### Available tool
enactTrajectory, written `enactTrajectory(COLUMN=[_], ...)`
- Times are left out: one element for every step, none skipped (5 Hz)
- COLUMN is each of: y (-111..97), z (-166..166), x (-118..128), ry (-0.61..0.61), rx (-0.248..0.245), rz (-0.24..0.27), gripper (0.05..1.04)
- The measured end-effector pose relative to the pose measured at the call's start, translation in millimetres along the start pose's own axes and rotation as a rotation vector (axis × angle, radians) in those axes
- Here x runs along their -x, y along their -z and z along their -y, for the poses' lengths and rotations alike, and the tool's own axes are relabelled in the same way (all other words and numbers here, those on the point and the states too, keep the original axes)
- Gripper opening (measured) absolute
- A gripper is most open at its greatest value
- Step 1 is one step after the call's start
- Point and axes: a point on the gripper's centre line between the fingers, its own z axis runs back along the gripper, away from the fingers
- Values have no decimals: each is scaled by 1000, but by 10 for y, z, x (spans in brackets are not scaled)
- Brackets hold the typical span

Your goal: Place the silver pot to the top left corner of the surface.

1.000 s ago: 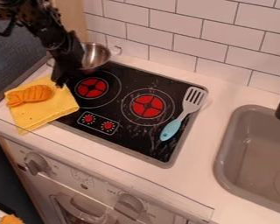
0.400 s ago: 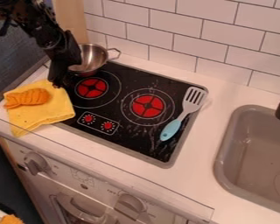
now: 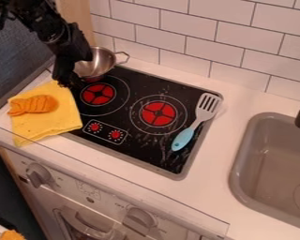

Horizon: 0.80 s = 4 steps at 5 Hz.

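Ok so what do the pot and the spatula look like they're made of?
The pot looks like metal, likely steel: silvery, smooth, with bright reflections. The spatula has a grey slotted head, perhaps plastic or metal, and a matte light blue handle, probably plastic.

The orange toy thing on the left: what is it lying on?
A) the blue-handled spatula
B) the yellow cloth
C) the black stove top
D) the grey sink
B: the orange, ridged toy lies on the folded yellow cloth, with yellow showing around it.
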Motion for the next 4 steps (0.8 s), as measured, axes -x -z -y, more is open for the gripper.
enactTrajectory(y=[-255,-501,-716,-726], z=[-76,-100,-124,-125], x=[-140,-264,-373,-386], ry=[35,45,58,57], rx=[-20,-40,-61,-63], rz=[15,49,50,51], gripper=[1001,1001,1001,1001])
